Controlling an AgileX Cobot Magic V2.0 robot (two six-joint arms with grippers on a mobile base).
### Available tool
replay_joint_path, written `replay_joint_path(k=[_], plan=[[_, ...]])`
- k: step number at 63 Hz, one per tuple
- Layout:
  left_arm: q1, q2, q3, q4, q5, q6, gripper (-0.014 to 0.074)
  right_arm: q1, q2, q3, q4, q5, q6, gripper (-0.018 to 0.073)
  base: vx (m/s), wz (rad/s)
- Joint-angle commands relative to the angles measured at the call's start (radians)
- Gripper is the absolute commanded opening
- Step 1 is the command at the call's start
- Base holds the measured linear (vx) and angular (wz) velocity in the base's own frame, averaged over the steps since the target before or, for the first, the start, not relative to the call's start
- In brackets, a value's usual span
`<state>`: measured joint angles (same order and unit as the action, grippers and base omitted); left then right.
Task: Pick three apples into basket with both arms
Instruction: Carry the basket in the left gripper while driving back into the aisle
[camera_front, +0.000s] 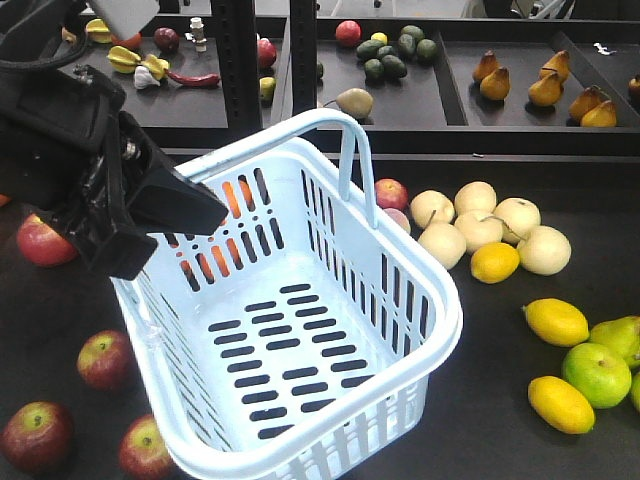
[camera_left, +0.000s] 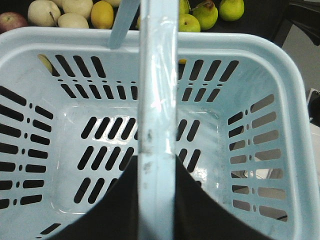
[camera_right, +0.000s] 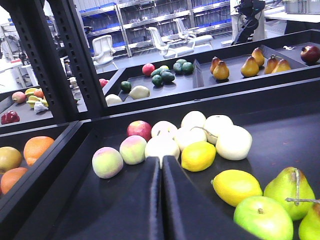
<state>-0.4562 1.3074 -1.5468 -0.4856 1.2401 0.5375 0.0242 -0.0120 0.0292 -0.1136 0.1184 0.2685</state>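
Four apples (camera_front: 105, 358) lie at eight o'clock of your basket (camera_front: 420, 330); left gripper (camera_left: 157, 161) clamps its handle (camera_left: 157, 100), right gripper (camera_right: 161, 159) clenched empty.

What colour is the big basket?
The basket is pale blue, nearly white, with slots in its sides and bottom. It shows best in the exterior front-facing view.

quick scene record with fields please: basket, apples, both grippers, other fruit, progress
basket: pale blue, tilted, nothing inside
left gripper: fingers closed on either side of the basket's handle
right gripper: shut, nothing held
apples: four red ones on the dark surface left of the basket, one more beyond it
other fruit: lemons and pale round fruit right of the basket
progress: no apple in the basket yet
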Motion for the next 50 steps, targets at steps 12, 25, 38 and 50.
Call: replay_joint_path(k=[12,25,38,50], plan=[[-0.004,-0.033,-0.03,-0.047,-0.061,-0.005,-0.0006,-0.004,-0.011,0.012,-0.012,-0.068,0.0,-0.0004,-0.01,0.05],[-0.004,-0.033,-0.03,-0.047,-0.061,-0.005,-0.0006,-0.004,-0.011,0.012,-0.012,-0.068,0.0,-0.0004,-0.04,0.14],[-0.004,-0.033,-0.03,-0.047,-0.061,-0.005,-0.0006,-0.004,-0.011,0.012,-0.012,-0.068,0.0,-0.0004,-0.07,0.31],[-0.004,-0.033,-0.03,-0.047,-0.061,-0.005,-0.0006,-0.004,-0.011,0.012,-0.012,-0.068,0.0,-0.0004,-0.11,0.53]])
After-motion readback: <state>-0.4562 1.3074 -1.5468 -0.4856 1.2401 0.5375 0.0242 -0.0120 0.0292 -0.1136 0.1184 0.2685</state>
